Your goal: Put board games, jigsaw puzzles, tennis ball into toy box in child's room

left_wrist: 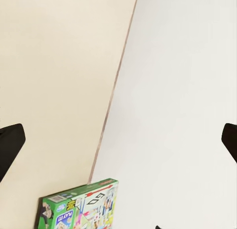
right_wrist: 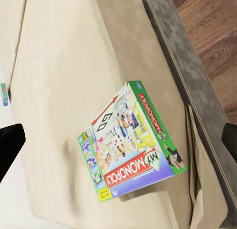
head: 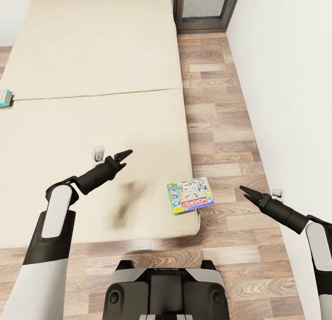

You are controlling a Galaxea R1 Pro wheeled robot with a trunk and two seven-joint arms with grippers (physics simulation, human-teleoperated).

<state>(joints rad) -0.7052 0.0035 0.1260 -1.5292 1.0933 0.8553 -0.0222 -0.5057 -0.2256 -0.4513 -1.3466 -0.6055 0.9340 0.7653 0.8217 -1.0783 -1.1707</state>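
Monopoly box (head: pixel 191 195) lying flat at the near right corner of the bed (head: pixel 92 80), lower middle of the head view, long side running roughly left-right and poking a bit over the mattress edge. Sitting between both arms, but a touch closer to the right gripper (head: pixel 243 189) at lower right than the left gripper (head: pixel 127 153) up and left of it, so probably a right-arm reach leftward. Both sets of fingers spread apart in the wrist views, holding nothing; smaller blue game (head: pixel 5 97) way off at the left edge.
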